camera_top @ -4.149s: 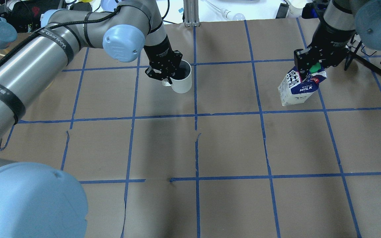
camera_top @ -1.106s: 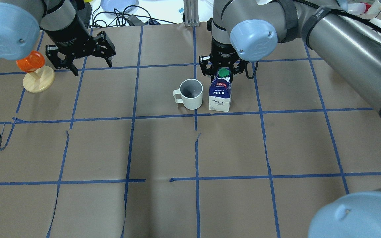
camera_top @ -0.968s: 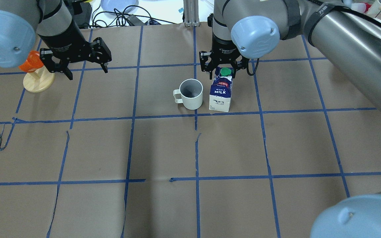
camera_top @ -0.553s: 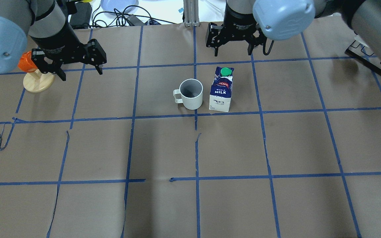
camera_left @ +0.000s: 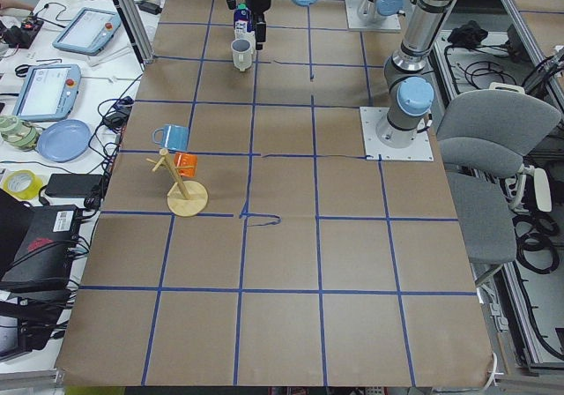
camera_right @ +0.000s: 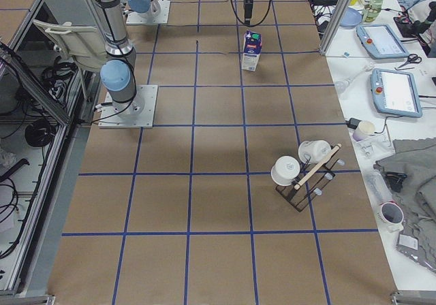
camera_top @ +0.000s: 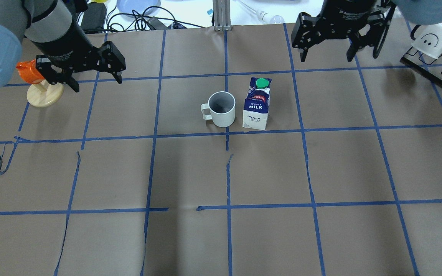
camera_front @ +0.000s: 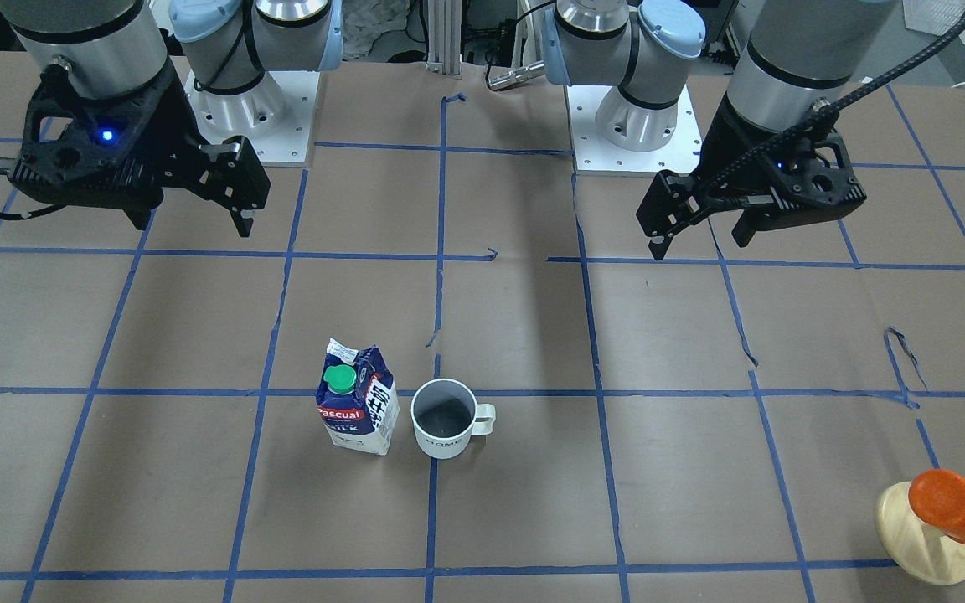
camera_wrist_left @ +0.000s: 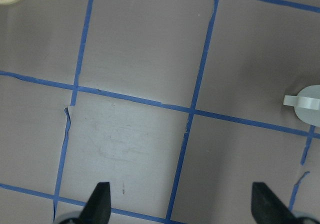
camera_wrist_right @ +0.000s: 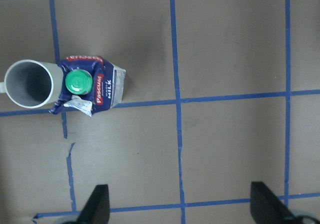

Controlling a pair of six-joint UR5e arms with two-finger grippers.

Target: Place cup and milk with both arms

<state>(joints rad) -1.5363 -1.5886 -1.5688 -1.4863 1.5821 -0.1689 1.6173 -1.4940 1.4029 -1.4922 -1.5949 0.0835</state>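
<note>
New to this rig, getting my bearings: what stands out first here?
A white ceramic mug and a dark blue and white milk carton with a green cap stand upright side by side mid-table. The left gripper and right gripper hang open and empty on either side of them. An orange cup on a round wooden stand sits near the left gripper.

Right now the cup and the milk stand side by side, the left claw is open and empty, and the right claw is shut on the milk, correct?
Not quite: the overhead exterior view shows the right claw open and empty, apart from the milk. The cup does stand beside the milk, and the left claw is open and empty.
</note>
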